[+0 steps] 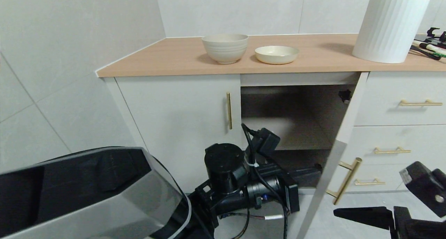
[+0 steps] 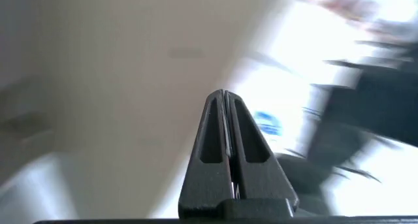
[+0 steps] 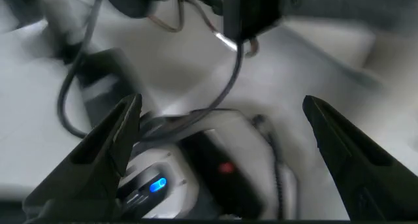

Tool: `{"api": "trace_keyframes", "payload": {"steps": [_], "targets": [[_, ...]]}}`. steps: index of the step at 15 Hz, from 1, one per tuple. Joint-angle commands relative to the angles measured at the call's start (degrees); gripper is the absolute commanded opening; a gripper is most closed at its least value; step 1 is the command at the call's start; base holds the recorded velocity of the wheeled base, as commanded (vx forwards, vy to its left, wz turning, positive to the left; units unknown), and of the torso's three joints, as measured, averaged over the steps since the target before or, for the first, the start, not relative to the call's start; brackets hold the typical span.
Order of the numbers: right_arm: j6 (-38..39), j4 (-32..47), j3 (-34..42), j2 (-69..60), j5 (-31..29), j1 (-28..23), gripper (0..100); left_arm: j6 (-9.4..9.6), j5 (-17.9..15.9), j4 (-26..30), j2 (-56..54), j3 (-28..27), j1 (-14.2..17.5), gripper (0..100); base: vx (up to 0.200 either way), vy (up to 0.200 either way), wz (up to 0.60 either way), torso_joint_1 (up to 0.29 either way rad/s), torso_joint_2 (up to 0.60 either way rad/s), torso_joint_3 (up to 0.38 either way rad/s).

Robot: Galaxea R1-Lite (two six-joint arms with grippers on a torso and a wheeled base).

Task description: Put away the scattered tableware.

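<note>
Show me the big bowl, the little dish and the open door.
big bowl [image 1: 225, 48], head view, on its ribbed side.
little dish [image 1: 276, 52], head view, on its inside.
open door [image 1: 352, 106], head view, on its upper part.

Kitchen, tiled walls [image 1: 69, 40], countertop [image 1: 167, 59], cabinets [image 1: 177, 113], bowl [image 1: 225, 48]

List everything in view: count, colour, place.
bowl: 1, beige, countertop, left of the dish
shallow dish: 1, cream, countertop, right of the bowl
ribbed container: 1, white, countertop, right
utensils: several, dark and pale, countertop's far right
countertop: 1, wood-tone
closed door: 1, white, gold handle
open door: 1, white, gold handle
shelf: 1, pale, inside cabinet
drawers: 3, white, gold handles, right
left gripper: 1, black, shut
right gripper: 1, black, open
</note>
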Motion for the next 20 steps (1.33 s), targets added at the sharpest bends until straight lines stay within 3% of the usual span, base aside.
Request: {"api": "trace_keyframes", "payload": {"steps": [1,2,7,10,11,12,15,17,20], "targets": [[-0.09,0.01,0.99,-3.88,1.14,0.18,100,-1.90,-3.40,-4.65,-3.19,4.41,-2.44,0,0.000,0.000,0.00,0.000,0.00,0.000],[-0.09,-0.07,0.82,-3.97,-0.27,0.18,100,-1.90,-3.22,-4.29,-3.19,3.80,0.46,0,0.000,0.000,0.00,0.000,0.00,0.000],[0.00,-0.16,0.38,-4.15,-1.77,0.09,100,-1.81,-1.73,1.51,-4.51,3.36,7.93,0,0.000,0.000,0.00,0.000,0.00,0.000],[-0.09,-0.16,0.38,-3.80,-2.12,0.18,100,-1.72,-0.93,7.83,-6.35,2.48,9.34,0,0.000,0.000,0.00,0.000,0.00,0.000],[-0.09,-0.16,0.38,-4.06,-2.12,0.09,100,-1.72,-0.23,9.68,-5.30,0.90,8.90,0,0.000,0.000,0.00,0.000,0.00,0.000],[0.00,-0.51,0.02,-4.41,-2.20,0.09,100,-1.72,-0.14,12.49,0.42,-4.99,6.26,0,0.000,0.000,0.00,0.000,0.00,0.000],[0.00,-0.78,-0.24,-7.49,-2.12,0.01,100,-1.55,-0.23,20.32,4.20,-12.72,1.43,0,0.000,0.000,0.00,0.000,0.00,0.000],[0.00,-0.87,-0.33,-8.54,-1.59,-0.87,100,-1.28,-0.32,21.72,8.15,-18.79,-2.97,0,0.000,0.000,0.00,0.000,0.00,0.000],[0.00,-1.13,-0.42,-9.33,-1.68,-0.87,100,-1.37,-0.41,23.13,8.85,-21.34,-7.89,0,0.000,0.000,0.00,0.000,0.00,0.000]]}}
